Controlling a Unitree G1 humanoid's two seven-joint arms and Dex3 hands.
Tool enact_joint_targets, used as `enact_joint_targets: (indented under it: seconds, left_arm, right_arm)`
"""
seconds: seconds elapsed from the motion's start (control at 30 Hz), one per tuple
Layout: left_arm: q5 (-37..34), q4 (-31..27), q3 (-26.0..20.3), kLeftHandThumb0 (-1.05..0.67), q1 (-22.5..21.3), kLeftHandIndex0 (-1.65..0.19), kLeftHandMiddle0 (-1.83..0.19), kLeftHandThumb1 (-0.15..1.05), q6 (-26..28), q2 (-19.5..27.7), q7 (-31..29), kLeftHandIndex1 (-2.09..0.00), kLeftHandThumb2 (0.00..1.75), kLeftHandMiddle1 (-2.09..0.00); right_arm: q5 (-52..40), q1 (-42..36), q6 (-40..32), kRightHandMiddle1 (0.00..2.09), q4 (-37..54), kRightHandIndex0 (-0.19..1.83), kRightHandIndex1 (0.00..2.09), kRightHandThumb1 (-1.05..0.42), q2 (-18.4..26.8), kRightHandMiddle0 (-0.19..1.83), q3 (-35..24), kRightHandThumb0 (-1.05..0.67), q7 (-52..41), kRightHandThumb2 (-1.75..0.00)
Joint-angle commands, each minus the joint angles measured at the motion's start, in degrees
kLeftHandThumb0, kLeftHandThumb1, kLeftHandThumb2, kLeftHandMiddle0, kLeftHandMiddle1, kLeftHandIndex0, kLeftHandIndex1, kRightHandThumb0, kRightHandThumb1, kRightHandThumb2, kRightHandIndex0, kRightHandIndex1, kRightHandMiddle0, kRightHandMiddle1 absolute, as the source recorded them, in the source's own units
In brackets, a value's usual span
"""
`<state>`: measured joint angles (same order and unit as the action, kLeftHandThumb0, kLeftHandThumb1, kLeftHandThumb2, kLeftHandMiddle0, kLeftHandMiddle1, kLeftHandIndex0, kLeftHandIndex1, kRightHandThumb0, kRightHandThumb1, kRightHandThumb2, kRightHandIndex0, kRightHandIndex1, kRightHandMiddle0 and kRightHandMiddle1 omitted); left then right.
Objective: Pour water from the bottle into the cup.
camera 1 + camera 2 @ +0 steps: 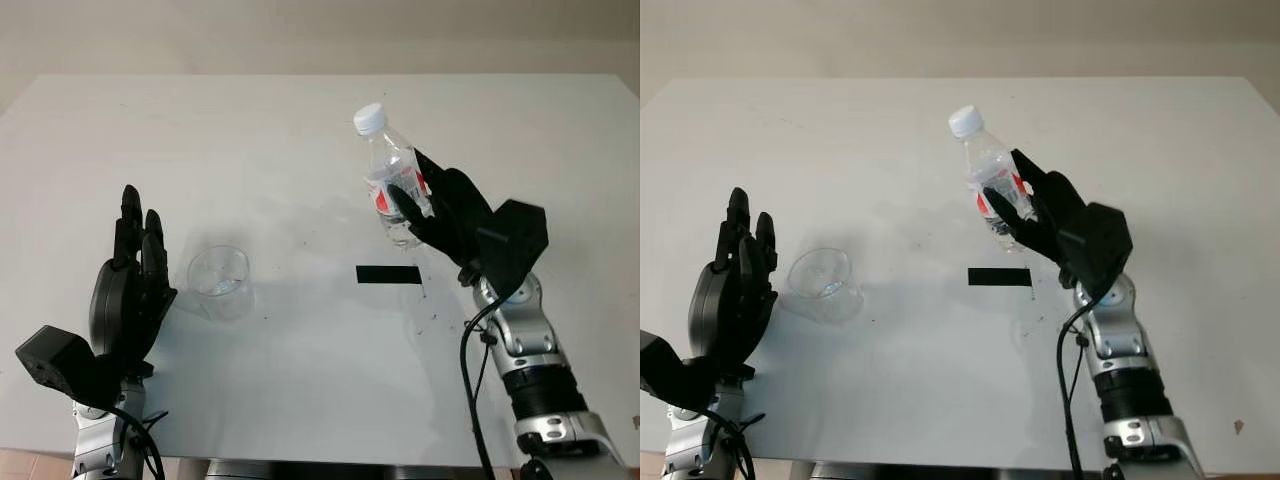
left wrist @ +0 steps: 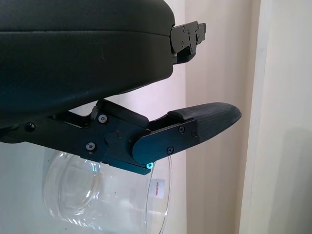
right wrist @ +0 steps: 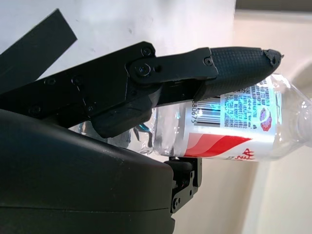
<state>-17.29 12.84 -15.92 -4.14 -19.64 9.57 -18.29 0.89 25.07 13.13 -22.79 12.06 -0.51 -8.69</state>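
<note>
Now, nearest us, the left hand [image 1: 128,300] stands upright at the near-left of the bench [image 1: 300,370], open and holding nothing, its fingers [image 1: 140,240] pointing away from the robot. Just short of those fingertips, on their inner side, sits the cup [image 1: 219,277], a clear, empty-looking tumbler, close beside the hand but not gripped; from the wrist camera its rim sits right under the thumb.

Across to the other side: the right hand [image 1: 440,215] is closed around the bottle [image 1: 393,180], fingers wrapped over the red-and-white label with the thumb on the far side. The bottle is lifted clear of the bench, tilted so its neck leans up and towards the cup side. The white cap [image 1: 368,118] looks to be still on, so nothing can flow yet. A black strip [image 1: 388,274] lies flat on the bench below the fingers, between bottle and cup.

The step in hand, as I read it, is setting the bottle back down on the bench. To do it well, the bottle needs to come upright before its base meets the bench. That clear plastic is light, so let go slowly. Farther off, bare white bench to the wall.
</note>
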Motion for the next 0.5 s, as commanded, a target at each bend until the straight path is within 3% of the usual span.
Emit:
enact_joint_targets:
  seconds: [0.0, 0.13, 0.2, 0.27, 0.33, 0.47]
  left_arm:
    - [-0.5, 0.4, -0.4, -0.73, -0.6, 0.19, 0.19, 1.05, -0.1, 0.8, -0.4, 0.0, 0.74, 0.0]
    - [-0.9, 0.6, -0.7, -0.73, -0.7, 0.19, 0.19, 1.05, -0.1, 0.8, -0.5, 0.0, 0.73, 0.0]
    - [-1.0, 1.0, -0.9, -0.72, -0.9, 0.19, 0.19, 1.05, -0.5, 0.8, -0.7, 0.0, 0.73, 0.0]
    - [-1.1, 1.3, -1.1, -0.72, -1.1, 0.19, 0.19, 1.05, -0.8, 0.9, -0.8, 0.0, 0.73, 0.0]
    - [-1.0, 1.7, -1.1, -0.72, -1.4, 0.19, 0.19, 1.05, -1.0, 0.9, -1.0, 0.0, 0.73, 0.0]
    - [-1.3, 1.3, -1.2, -0.71, -1.4, 0.19, 0.19, 1.05, -0.9, 0.8, -1.3, 0.0, 0.73, 0.0]
  right_arm:
    - [0.5, -0.6, 1.9, 2.09, -0.8, 0.58, 2.09, -1.05, -1.6, 0.41, -0.4, -0.43, 2.0, -0.34]
    - [-0.5, -2.1, 2.1, 2.09, -2.0, 0.56, 2.09, -1.05, -5.4, 0.35, -1.0, -0.47, 5.6, -0.34]
    - [-0.1, -2.7, 4.3, 2.09, -4.0, 0.69, 2.09, -1.05, -7.7, 0.42, -1.3, -0.47, 8.8, -0.35]
    - [0.7, -2.7, 6.7, 2.09, -6.2, 0.99, 2.09, -1.05, -9.3, 0.6, -1.5, -0.45, 11.8, -0.44]
    - [-0.3, -2.1, 7.1, 2.09, -8.6, 1.13, 2.09, -1.05, -11.7, 0.71, -2.5, -0.45, 14.5, -0.48]
    - [-1.8, -1.4, 6.5, 2.09, -11.3, 1.19, 2.09, -1.05, -14.4, 0.77, -3.8, -0.46, 17.0, -0.52]
